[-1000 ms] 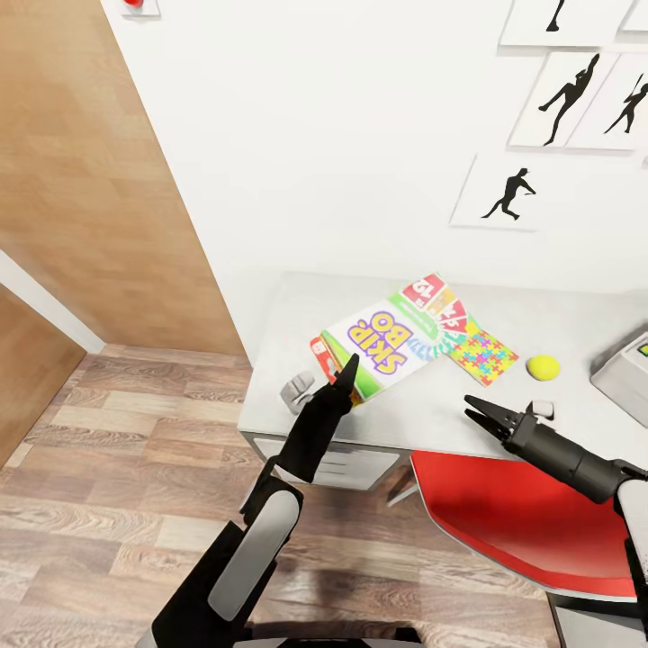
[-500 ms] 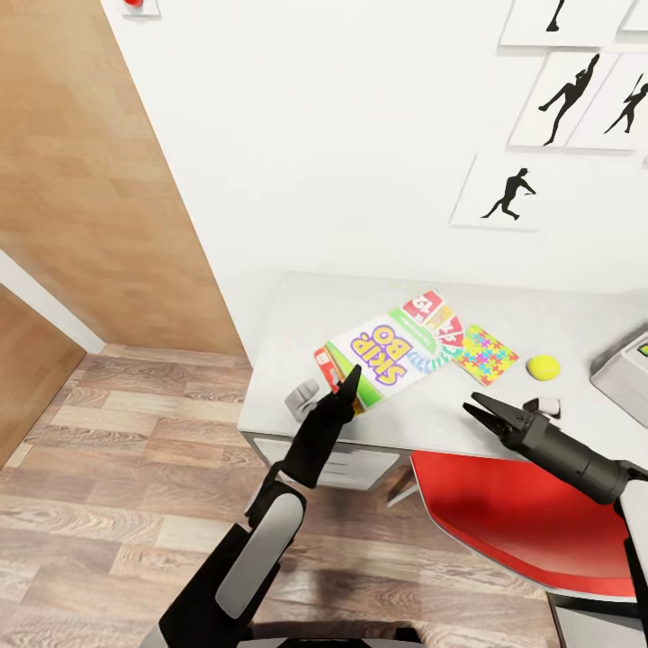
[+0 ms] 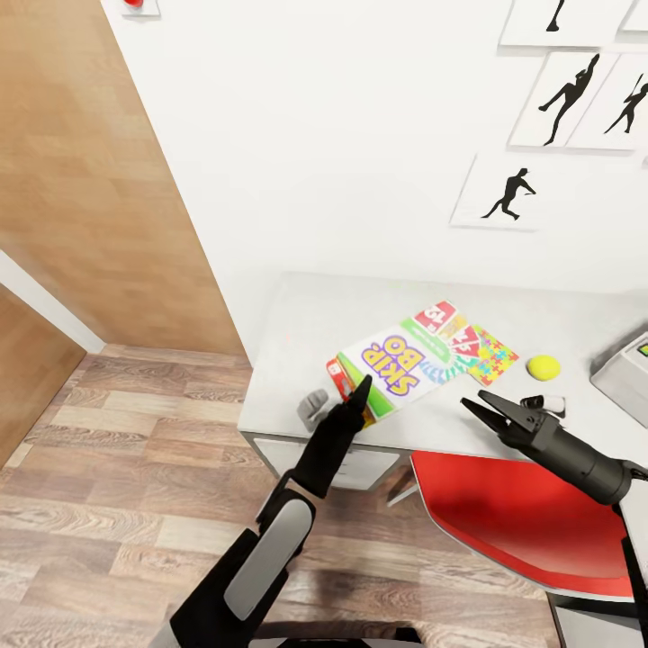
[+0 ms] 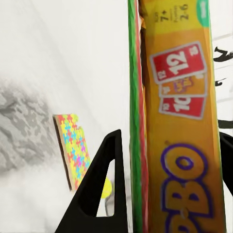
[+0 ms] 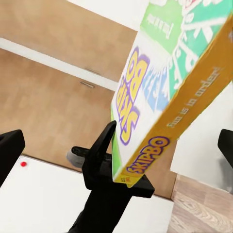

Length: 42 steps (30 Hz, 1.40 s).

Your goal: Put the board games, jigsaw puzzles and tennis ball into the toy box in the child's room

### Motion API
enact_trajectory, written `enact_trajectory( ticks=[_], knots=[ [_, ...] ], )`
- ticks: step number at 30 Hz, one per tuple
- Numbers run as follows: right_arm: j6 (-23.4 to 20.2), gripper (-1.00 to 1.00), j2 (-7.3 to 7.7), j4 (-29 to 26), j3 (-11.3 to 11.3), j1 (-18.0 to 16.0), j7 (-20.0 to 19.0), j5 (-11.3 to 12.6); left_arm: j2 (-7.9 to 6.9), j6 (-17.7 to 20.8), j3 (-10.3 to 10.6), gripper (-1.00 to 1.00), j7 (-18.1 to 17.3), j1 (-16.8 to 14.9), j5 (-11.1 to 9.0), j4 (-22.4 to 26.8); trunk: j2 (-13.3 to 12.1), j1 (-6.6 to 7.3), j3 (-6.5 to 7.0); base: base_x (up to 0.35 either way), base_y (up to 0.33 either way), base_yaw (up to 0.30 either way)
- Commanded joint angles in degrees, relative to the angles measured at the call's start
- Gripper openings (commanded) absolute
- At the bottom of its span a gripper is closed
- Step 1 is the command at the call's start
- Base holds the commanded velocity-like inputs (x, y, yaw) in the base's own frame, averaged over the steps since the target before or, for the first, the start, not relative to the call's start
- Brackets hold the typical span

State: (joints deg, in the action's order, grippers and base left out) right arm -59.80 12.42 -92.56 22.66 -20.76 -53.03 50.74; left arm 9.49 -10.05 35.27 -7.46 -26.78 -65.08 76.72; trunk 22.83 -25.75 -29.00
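Head view. Your left end effector is clamped on the near-left corner of the Skip-Bo box, which sits tilted above the pale surface. The box's far end overlaps the jigsaw puzzle lying flat to its right. The tennis ball rests on the surface just right of the puzzle. A corner of the grey toy box shows at the far right edge. Your right end effector hovers over the near edge of the surface with fingers spread wide, holding nothing, above the red chair. Black silhouette posters hang on the white wall.

Left wrist view. You see the Skip-Bo box edge-on between the fingers, its yellow side with red number cards facing the camera. The jigsaw puzzle lies beyond on the surface, and a sliver of the tennis ball shows past the finger.

Right wrist view. You see the Skip-Bo box raised and slanted, gripped at its low corner by your left end effector. The right end effector's own fingertips stand far apart at the frame's sides.
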Motion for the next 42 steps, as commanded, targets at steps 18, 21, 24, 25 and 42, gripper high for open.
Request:
enact_trajectory(
  ticks=[18, 21, 24, 25, 42],
  knots=[
    [-0.20, 1.00, -5.71, 0.01, -0.24, -0.99, -0.39, -0.37, 0.43, -2.71, 0.54, -1.00, -0.45, -3.06, -0.87, -0.22, 0.09, -0.03, -0.07, 0.000, 0.000, 0.000],
    [-0.20, 1.00, -5.97, 0.01, -0.25, -1.98, -0.31, -0.43, 0.43, -2.80, 0.57, -1.00, -0.45, -3.25, -0.86, -0.24, 0.09, -0.03, -0.07, 0.000, 0.000, 0.000],
    [-0.20, 1.00, -6.86, 0.01, -0.25, -2.95, -0.26, -0.46, 0.44, -2.84, 0.58, -1.00, -0.45, -3.36, -0.85, -0.25, 0.09, -0.03, -0.07, 0.000, 0.000, 0.000],
    [-0.20, 1.00, -7.05, 0.01, -0.25, -3.06, -0.25, -0.47, 0.44, -2.85, 0.58, -1.00, -0.45, -3.38, -0.84, -0.25, 0.09, -0.03, -0.07, 0.000, 0.000, 0.000],
    [6.33, 1.00, -11.96, 0.01, -0.03, -5.11, 5.24, -0.46, 0.50, -2.87, 0.67, -1.00, -0.45, -3.41, -0.92, -0.13, 0.09, -0.03, -0.07, 0.000, 0.000, 0.000]
  ],
)
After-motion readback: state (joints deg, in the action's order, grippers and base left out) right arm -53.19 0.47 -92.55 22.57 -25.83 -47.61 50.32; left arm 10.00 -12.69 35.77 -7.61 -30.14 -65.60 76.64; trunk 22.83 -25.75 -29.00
